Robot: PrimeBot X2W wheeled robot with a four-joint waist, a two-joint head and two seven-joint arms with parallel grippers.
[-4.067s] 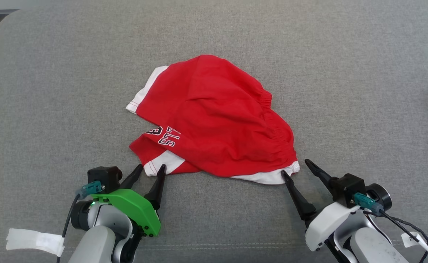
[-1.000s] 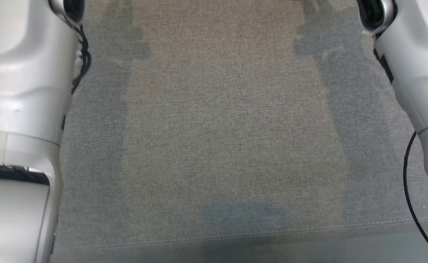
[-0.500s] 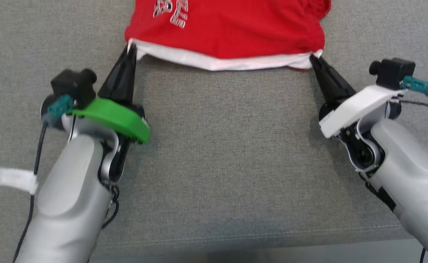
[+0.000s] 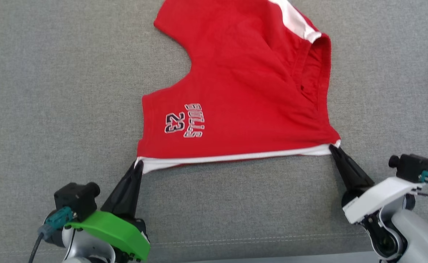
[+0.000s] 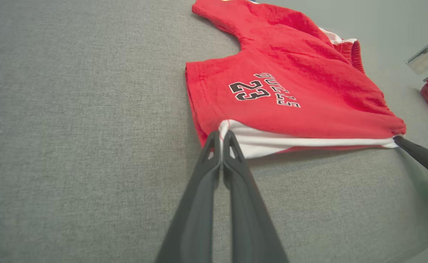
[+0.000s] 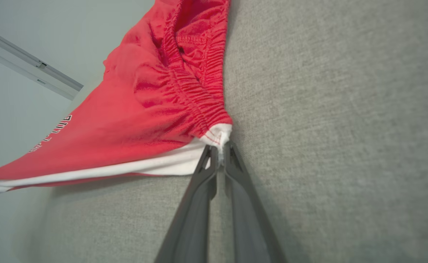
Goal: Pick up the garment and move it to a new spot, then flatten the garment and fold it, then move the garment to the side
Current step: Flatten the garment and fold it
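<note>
The garment [image 4: 243, 84] is bright red with white bands at its near edge and far side, and bears black lettering [image 4: 184, 122] and numerals outlined in white. The surface [image 4: 53, 91] beneath is a mottled grey weave with a paler stitched line [image 4: 272, 235]. The left gripper [image 4: 138, 165] is black with a green cover [image 4: 111, 228], the right gripper [image 4: 333, 148] black with a white cover [image 4: 380, 199].

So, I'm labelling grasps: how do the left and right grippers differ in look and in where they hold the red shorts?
The left gripper has a green cover; the right gripper has a white one. The left gripper pinches the shorts at the leg-hem corner near the printed 23; the right gripper pinches the gathered waistband corner. Both are shut on the white stripe, which runs straight between them.
</note>
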